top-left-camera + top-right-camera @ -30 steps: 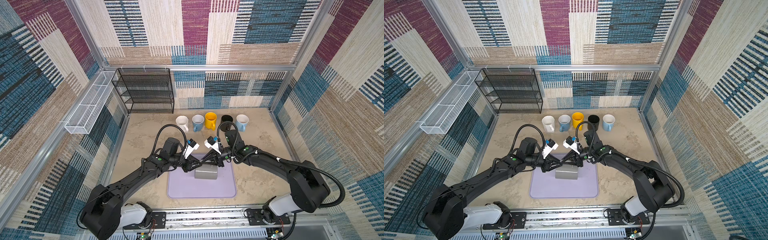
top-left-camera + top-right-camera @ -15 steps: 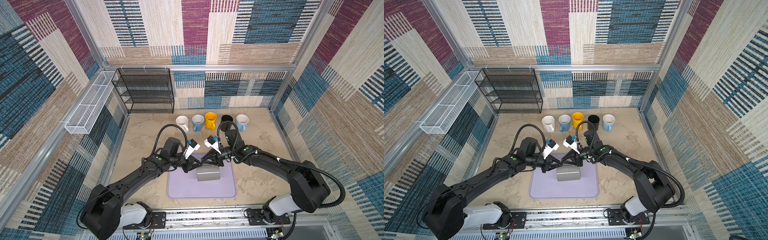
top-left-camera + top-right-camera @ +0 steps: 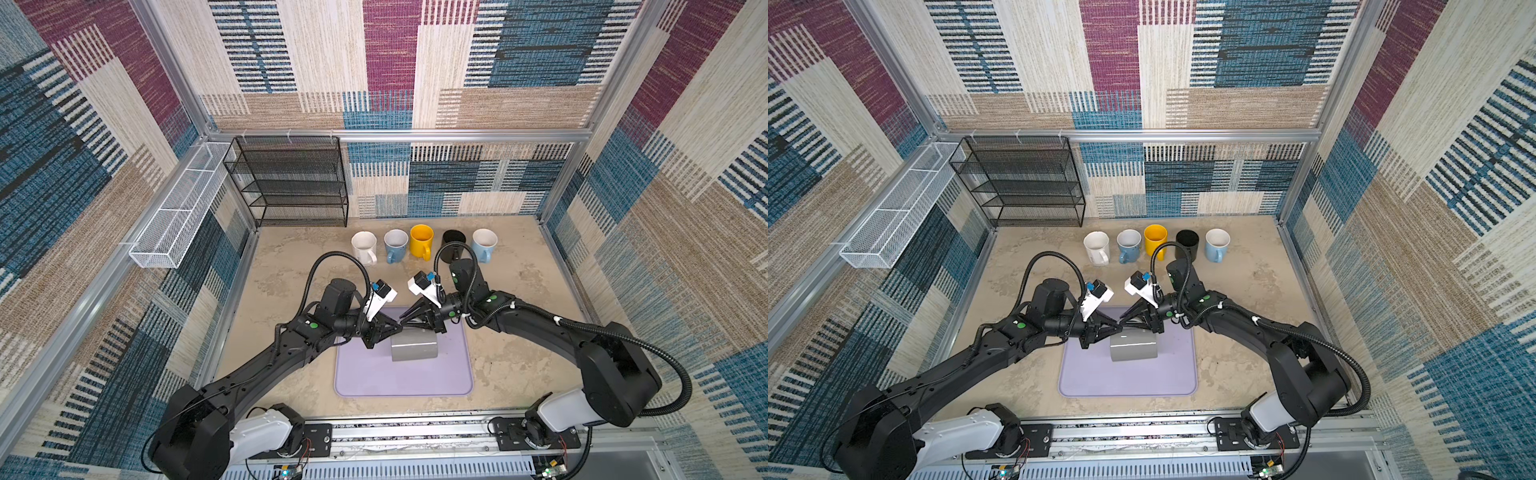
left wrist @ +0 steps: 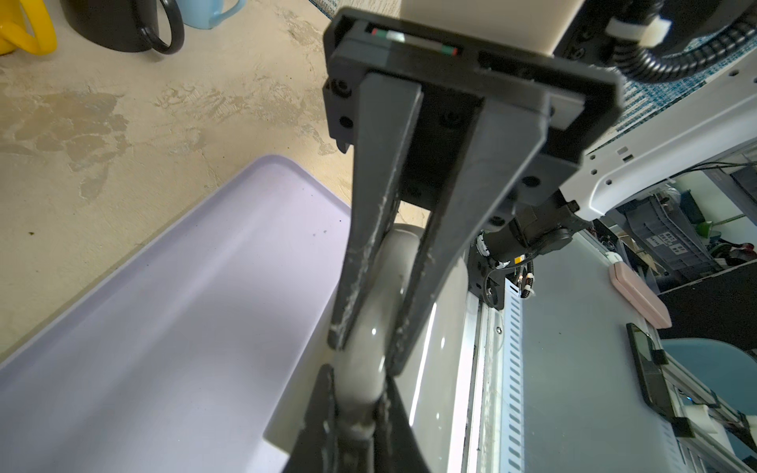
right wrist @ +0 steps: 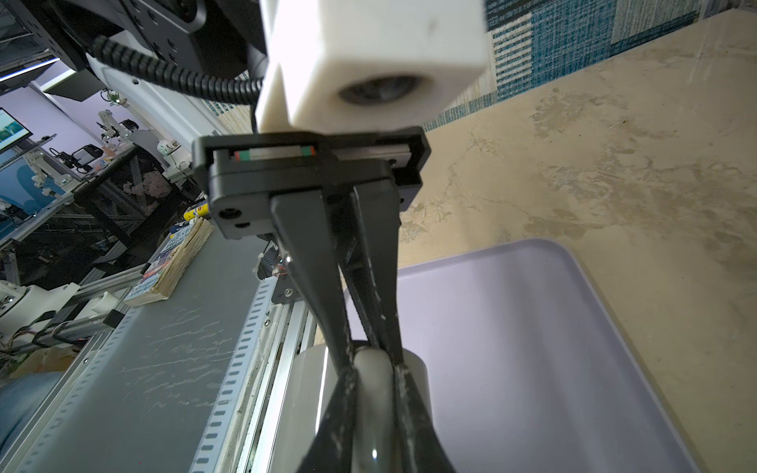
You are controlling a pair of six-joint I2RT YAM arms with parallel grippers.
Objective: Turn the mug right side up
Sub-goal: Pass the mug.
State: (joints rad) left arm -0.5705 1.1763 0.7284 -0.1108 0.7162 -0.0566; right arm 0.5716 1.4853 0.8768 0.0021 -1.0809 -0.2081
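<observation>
Mid-flip: grey mug (image 3: 414,352) held sideways above lilac mat (image 3: 374,384), far-centre. Left gripper (image 3: 397,329) and right gripper (image 3: 404,324) both pinched narrow on its handle (image 5: 375,366). Next probably: release one side, swing opening upward, set down upright.

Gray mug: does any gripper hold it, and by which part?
Both do: the left gripper and the right gripper are each shut on the handle of the gray mug.
</observation>
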